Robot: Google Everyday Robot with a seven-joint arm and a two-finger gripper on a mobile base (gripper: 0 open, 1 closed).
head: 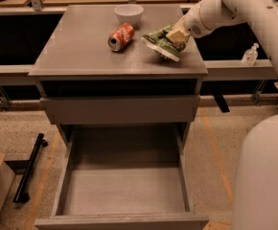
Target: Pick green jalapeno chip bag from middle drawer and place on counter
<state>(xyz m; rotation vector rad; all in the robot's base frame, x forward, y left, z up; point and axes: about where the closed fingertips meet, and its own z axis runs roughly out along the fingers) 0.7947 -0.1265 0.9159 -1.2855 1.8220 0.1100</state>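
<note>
step: placing, I think | gripper (178, 34) over the counter (76, 49), jaws opening on the bag (159, 43) | bag tilted, low over the counter, near the can (121, 36) | next: lower it flat, finish letting go

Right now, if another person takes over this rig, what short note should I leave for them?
The gripper is over the right side of the counter, jaws opening on the green chip bag.
The bag is tilted just above the top; I cannot tell if it touches.
The drawer is pulled open, bag not in it.
A red can lies on its side and a white bowl stands on the counter too.
Done: bag out of the drawer. Left: lay it down, finish opening the jaws, retreat.
</note>
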